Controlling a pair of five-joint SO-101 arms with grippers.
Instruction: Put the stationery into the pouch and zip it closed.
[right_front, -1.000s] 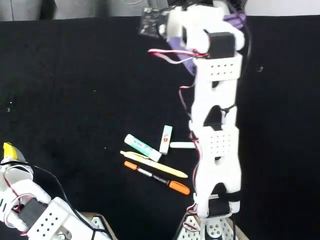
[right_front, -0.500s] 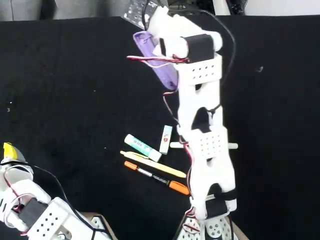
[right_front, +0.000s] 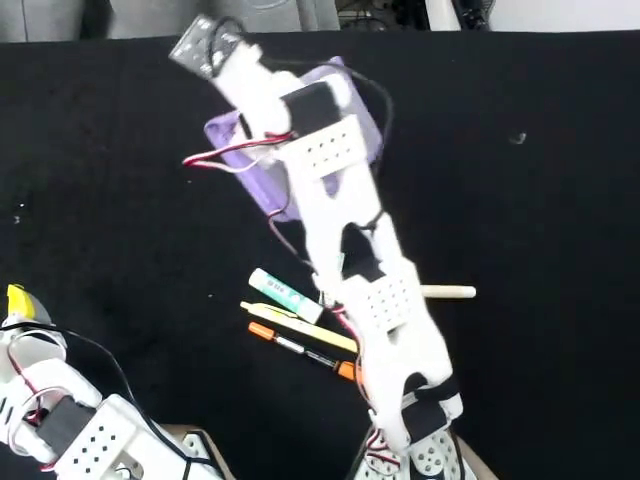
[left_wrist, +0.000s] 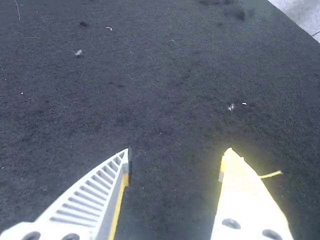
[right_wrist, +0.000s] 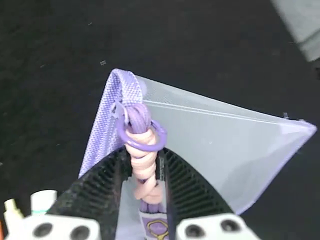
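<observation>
Swinging away from the far edge, my right arm has carried the pouch (right_front: 265, 188) toward the left side of the high view within the last second. It now covers the small white piece that lay by the pens, and only the pale stick's right end shows beside it. My arm stretches long from its base at the near edge, slanting over the stationery to the far half of the table.

My right pincer (right_wrist: 142, 156) is clamped on the pouch's purple and peach cord (right_wrist: 141, 167), just under its ring. The lilac mesh pouch spreads out beyond it; I cannot tell whether it touches the cloth. My left arm sits folded at the near left corner. My left pincer (left_wrist: 175, 156) is spread wide above bare cloth, holding nothing.

On the black cloth (right_front: 120, 180) lie a teal and white tube (right_front: 285, 296), a yellow pen (right_front: 300, 327) and an orange pen (right_front: 298, 347), close together and apart from the pouch. Lint specks dot the cloth. A grey strip runs behind the table's far edge. The tube's print and the tab on the cord are too small for me to read.
</observation>
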